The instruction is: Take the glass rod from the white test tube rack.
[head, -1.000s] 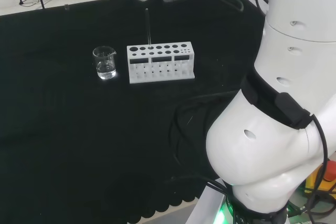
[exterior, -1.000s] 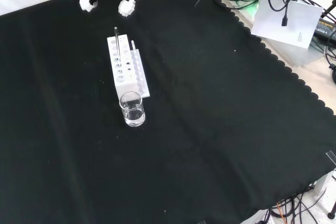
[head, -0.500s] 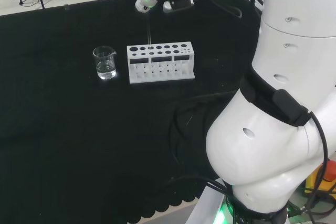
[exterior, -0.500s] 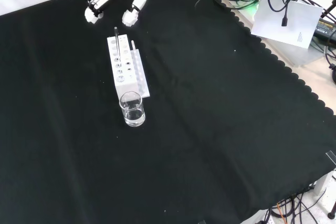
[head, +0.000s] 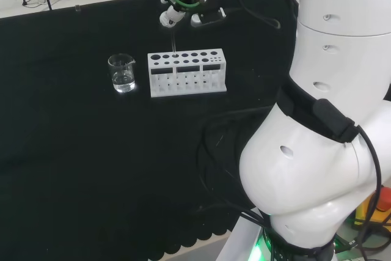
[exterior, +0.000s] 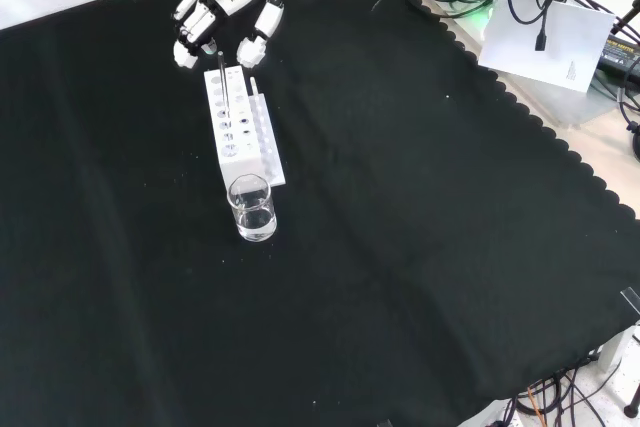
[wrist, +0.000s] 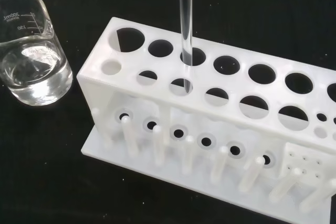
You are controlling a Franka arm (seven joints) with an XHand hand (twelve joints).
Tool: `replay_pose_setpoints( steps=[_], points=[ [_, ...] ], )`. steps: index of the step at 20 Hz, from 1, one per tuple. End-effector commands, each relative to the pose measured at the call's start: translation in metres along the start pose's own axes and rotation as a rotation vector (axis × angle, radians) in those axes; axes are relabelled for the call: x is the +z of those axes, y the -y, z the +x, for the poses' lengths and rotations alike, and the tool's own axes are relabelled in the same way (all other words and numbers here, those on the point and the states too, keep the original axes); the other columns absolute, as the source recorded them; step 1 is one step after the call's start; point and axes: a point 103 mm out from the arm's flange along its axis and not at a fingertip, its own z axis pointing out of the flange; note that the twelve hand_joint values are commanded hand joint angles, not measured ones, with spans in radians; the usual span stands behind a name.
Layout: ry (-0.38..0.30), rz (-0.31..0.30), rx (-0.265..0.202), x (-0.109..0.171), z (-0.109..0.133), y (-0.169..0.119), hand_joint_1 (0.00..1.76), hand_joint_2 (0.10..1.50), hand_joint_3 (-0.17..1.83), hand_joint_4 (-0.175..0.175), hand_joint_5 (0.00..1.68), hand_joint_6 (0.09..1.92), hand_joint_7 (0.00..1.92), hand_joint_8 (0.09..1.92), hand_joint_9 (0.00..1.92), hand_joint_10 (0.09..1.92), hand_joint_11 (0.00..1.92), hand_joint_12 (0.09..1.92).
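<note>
A thin clear glass rod (wrist: 185, 19) stands upright in a back-row hole of the white plastic test tube rack (exterior: 238, 127) on the black-clothed tabletop (exterior: 420, 247). In the front view, the robot's black and white hand (exterior: 222, 2) hovers at the rack's 12 o'clock, fingers (exterior: 186, 51) spread apart on either side of the rod's top, gripping nothing. A clear glass beaker (head: 122, 73) holding clear liquid sits at the rack's 9 o'clock in the head view.

The beaker (wrist: 32, 56) carries printed graduation marks near its rim, with the numbers 200 and 150 beside them; the rest of that print is too small to read. Nothing else bears legible text.
</note>
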Motion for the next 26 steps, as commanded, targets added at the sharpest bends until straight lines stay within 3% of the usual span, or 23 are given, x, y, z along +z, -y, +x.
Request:
replay_pose_setpoints(
  steps=[1,8,14,17,21,23,24,26],
  points=[
    [-0.009,0.020,-0.003,0.002,-0.003,-0.004,0.65,1.21,-0.17,-0.117,0.29,0.09,0.66,0.88,0.85,0.81,0.35,1.38],
    [0.020,-0.002,-0.014,0.002,0.005,-0.006,0.72,1.21,-0.17,-0.112,0.47,0.11,0.89,0.87,1.02,0.82,0.53,1.32],
    [0.036,-0.022,-0.022,0.002,0.009,-0.008,0.78,1.21,-0.17,-0.141,0.60,0.78,0.95,0.86,1.11,0.79,0.65,1.28],
    [0.042,-0.031,-0.021,0.002,0.009,-0.009,0.81,1.22,-0.17,-0.168,0.72,0.89,1.01,0.86,1.20,0.80,0.79,1.24],
    [0.053,-0.030,-0.020,0.003,0.007,-0.013,0.89,1.22,-0.17,-0.175,0.83,0.91,1.08,0.92,1.35,0.84,1.05,1.17],
    [0.055,-0.032,-0.020,0.003,0.006,-0.015,0.99,1.21,-0.12,-0.074,0.87,1.08,1.09,0.95,1.38,0.87,1.11,1.16],
    [0.057,-0.034,-0.020,0.003,0.006,-0.015,1.02,1.20,-0.09,-0.053,0.87,1.13,1.09,0.96,1.39,0.88,1.13,1.16],
    [0.061,-0.043,-0.022,0.005,0.005,-0.017,1.06,1.19,-0.05,-0.060,0.88,1.16,1.08,0.99,1.40,0.89,1.20,1.13]
  ],
)
